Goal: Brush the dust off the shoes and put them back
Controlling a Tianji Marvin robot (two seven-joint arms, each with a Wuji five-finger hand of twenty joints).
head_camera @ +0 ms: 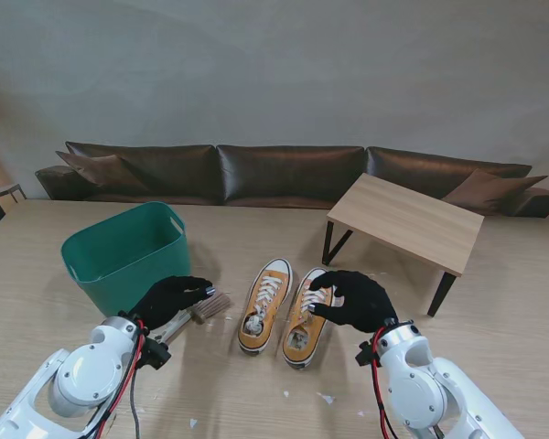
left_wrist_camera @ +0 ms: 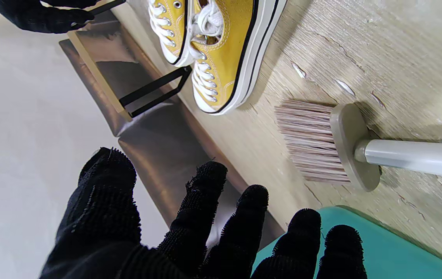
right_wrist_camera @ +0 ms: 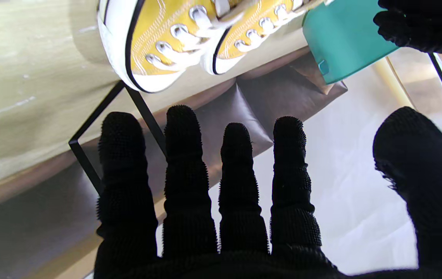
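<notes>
Two yellow canvas sneakers with white laces stand side by side in the middle of the table, the left shoe (head_camera: 265, 306) (left_wrist_camera: 228, 58) and the right shoe (head_camera: 306, 320) (right_wrist_camera: 155, 42). A brush (head_camera: 204, 308) with pale bristles (left_wrist_camera: 310, 145) and a grey handle lies flat on the table just left of them. My black-gloved left hand (head_camera: 169, 297) (left_wrist_camera: 190, 224) hovers over its handle, fingers spread, holding nothing. Fingers spread as well, my right hand (head_camera: 352, 300) (right_wrist_camera: 205, 201) is above the right shoe's laces and grips nothing.
A green plastic tub (head_camera: 123, 251) stands at the left, just beyond my left hand. A small wooden side table (head_camera: 407, 219) with black legs stands at the far right, and a brown sofa (head_camera: 284, 174) runs along the back. White flecks (head_camera: 325, 398) lie nearer to me.
</notes>
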